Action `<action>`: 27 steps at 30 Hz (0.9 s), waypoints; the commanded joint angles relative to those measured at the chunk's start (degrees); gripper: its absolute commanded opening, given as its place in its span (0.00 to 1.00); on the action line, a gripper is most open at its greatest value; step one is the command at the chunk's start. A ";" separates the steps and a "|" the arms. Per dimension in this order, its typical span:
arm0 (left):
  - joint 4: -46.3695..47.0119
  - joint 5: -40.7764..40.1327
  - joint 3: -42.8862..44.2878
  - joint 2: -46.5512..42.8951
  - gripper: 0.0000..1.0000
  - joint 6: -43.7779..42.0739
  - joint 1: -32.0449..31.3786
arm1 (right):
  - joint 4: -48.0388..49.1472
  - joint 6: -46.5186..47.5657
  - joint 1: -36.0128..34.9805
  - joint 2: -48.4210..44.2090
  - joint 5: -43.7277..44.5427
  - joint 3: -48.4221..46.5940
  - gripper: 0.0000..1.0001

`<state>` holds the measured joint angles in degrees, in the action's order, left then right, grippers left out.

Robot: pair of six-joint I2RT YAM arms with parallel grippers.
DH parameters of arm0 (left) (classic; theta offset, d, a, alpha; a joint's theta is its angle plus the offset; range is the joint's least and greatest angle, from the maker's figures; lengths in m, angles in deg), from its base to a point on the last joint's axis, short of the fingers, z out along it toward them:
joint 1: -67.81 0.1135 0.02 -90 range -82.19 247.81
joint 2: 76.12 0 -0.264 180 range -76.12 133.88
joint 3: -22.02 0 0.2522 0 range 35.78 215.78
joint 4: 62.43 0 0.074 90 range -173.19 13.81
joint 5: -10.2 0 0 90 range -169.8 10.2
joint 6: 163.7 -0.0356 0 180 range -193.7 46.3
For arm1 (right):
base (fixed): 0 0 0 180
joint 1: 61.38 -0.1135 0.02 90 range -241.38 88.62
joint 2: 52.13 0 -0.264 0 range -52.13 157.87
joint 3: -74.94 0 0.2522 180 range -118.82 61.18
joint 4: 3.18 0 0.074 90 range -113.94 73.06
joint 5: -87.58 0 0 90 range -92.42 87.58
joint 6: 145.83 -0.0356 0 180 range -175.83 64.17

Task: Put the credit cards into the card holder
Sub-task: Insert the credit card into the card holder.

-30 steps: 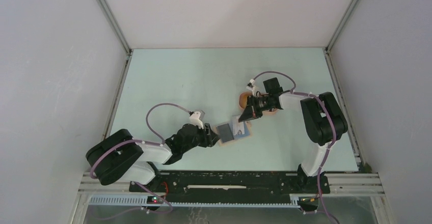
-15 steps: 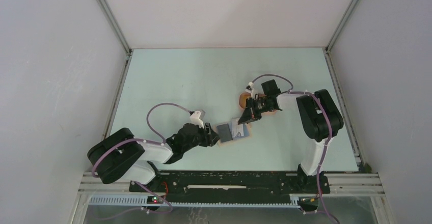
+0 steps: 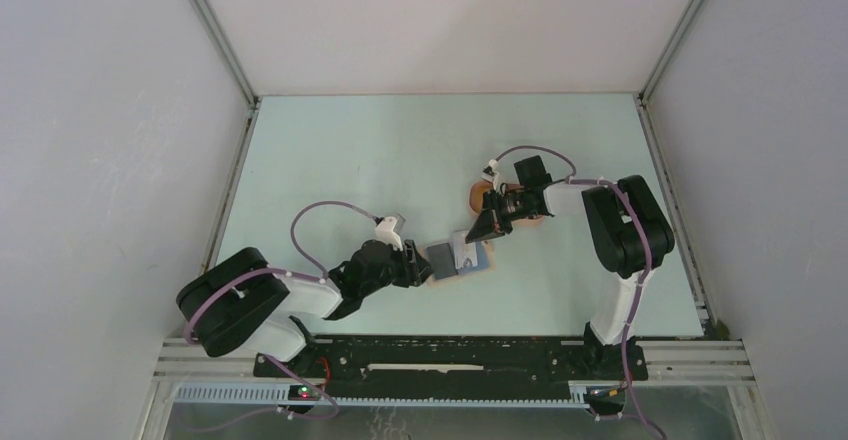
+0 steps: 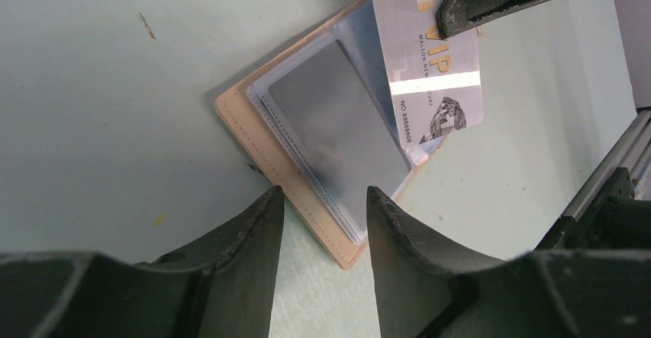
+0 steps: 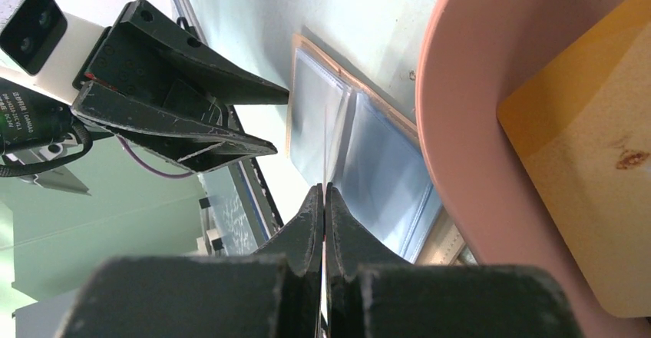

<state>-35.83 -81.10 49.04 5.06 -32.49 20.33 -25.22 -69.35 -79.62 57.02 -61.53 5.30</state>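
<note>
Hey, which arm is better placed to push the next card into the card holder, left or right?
Right. The right gripper is shut on the silver VIP card, which hangs over the open card holder and its sleeves. The left gripper stands open at the holder's near edge, holding no card.

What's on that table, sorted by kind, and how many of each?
Robot arms: 2 (left arm, right arm)
Card holders: 1 (card holder, lying open)
Trays: 1 (pink tray)
Cards I can make out: 3 (VIP card, yellow card, grey card)
Total: 7
</note>
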 commanded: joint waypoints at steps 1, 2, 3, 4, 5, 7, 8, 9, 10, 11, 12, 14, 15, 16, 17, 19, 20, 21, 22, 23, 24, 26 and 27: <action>-1.53 0.75 2.04 1.08 0.49 0.72 0.28 | 1.08 -0.98 0.22 -0.19 -0.87 -1.62 0.00; -1.51 0.81 1.99 1.09 0.49 0.71 0.21 | 0.92 -0.84 0.24 -0.04 -0.37 -1.54 0.00; -1.58 0.86 2.06 1.08 0.49 0.79 0.26 | 0.80 -0.68 0.30 0.20 -0.04 -1.58 0.00; -1.52 0.86 2.07 1.08 0.49 0.80 0.24 | 0.68 -0.64 0.26 0.34 0.31 -1.56 0.00; -1.51 0.86 2.04 1.08 0.49 0.84 0.22 | 0.61 -0.57 0.22 0.47 0.70 -1.59 0.00; -1.51 0.86 2.04 1.16 0.49 0.95 0.23 | 0.38 -0.46 0.22 0.78 1.28 -1.56 0.00; -1.51 0.86 2.11 1.19 0.49 0.97 0.20 | 0.34 -0.47 0.20 0.95 1.66 -1.59 0.00; -1.51 0.86 2.12 1.25 0.49 0.98 0.21 | 0.36 -0.62 0.21 1.10 1.89 -1.56 0.00; -1.47 0.86 2.20 1.36 0.49 1.06 0.27 | 0.44 -0.72 0.19 1.34 1.88 -1.60 0.00; -1.44 0.86 2.26 1.49 0.49 1.06 0.21 | 0.52 -0.87 0.14 1.59 1.78 -1.60 0.00; -1.36 0.86 2.27 1.58 0.49 1.13 0.21 | 0.49 -0.90 0.09 1.74 1.74 -1.58 0.00; -1.04 0.86 2.21 1.93 0.48 1.32 0.24 | 0.45 -0.89 0.07 2.06 1.62 -1.56 0.00; -0.87 0.86 2.26 2.02 0.48 1.39 0.20 | 0.52 -0.96 0.00 2.12 1.49 -1.55 0.00; -0.67 1.52 2.22 2.18 0.48 1.48 0.23 | 0.54 -0.97 -0.04 2.15 1.35 -1.57 0.00; -0.45 2.22 2.28 2.36 0.48 1.58 0.25 | 0.54 -0.98 -0.16 2.16 1.29 -1.54 0.00; -0.09 2.50 2.23 2.70 0.48 1.80 0.27 | 0.62 -1.06 -0.30 2.06 1.07 -1.59 0.00; 0.08 2.57 2.24 2.85 0.48 1.89 0.26 | 0.70 -1.00 -0.35 2.04 0.98 -1.60 0.00; 0.19 2.66 2.25 2.96 0.47 1.94 0.27 | 0.71 -1.11 -0.45 2.12 0.89 -1.60 0.00; 0.31 2.78 2.23 3.00 0.47 1.94 0.25 | 0.71 -1.13 -0.54 2.25 0.80 -1.60 0.00; 0.37 2.79 2.29 3.09 0.47 1.99 0.26 | 0.79 -1.15 -0.68 2.36 0.67 -1.56 0.00; 0.42 2.87 2.28 3.12 0.47 2.03 0.21 | 0.80 -1.22 -0.78 2.49 0.58 -1.60 0.00; 0.42 2.88 2.24 3.10 0.47 2.07 0.20 | 0.80 -1.18 -1.07 2.77 0.48 -1.60 0.00; 0.42 2.82 2.18 3.06 0.47 2.11 0.22 | 0.74 -1.17 -1.21 2.82 0.53 -1.58 0.00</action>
<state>-33.78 -79.40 49.41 7.12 -31.03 20.37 -24.80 -69.72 -79.99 58.70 -60.68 5.28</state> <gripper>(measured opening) 0.472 0.008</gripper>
